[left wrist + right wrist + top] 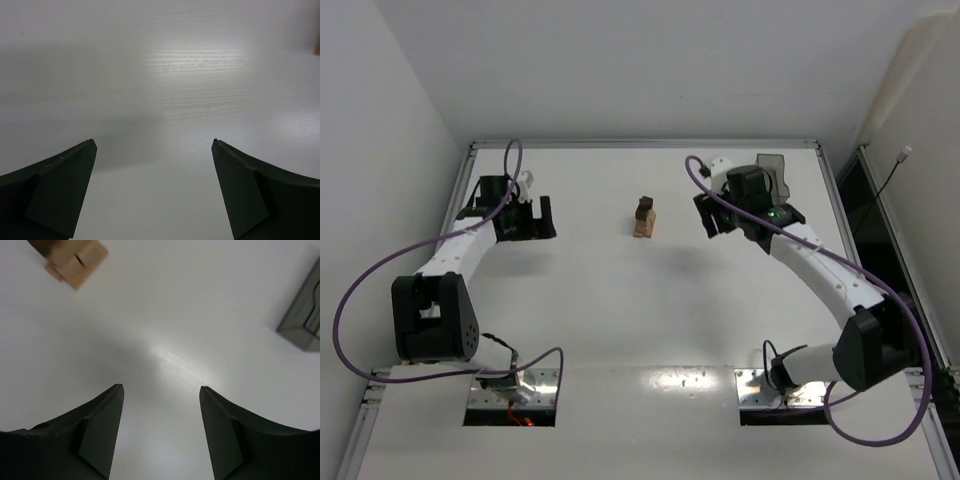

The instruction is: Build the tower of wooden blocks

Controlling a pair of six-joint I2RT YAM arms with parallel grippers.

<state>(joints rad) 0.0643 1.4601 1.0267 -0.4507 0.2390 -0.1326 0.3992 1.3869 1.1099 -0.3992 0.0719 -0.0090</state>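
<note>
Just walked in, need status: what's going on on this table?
Nothing is being held. A small tower stands mid-table, tan pieces below and a dark one on top. The left hand and right hand sit on either side of it, both open and empty. A grey tray sits beyond the right hand.

I'm looking at my left arm and right arm: white tubular links, chunky black joint housings, a loose purple cable looping along each. The left gripper and right gripper have matte black, wedge-shaped fingers.
</note>
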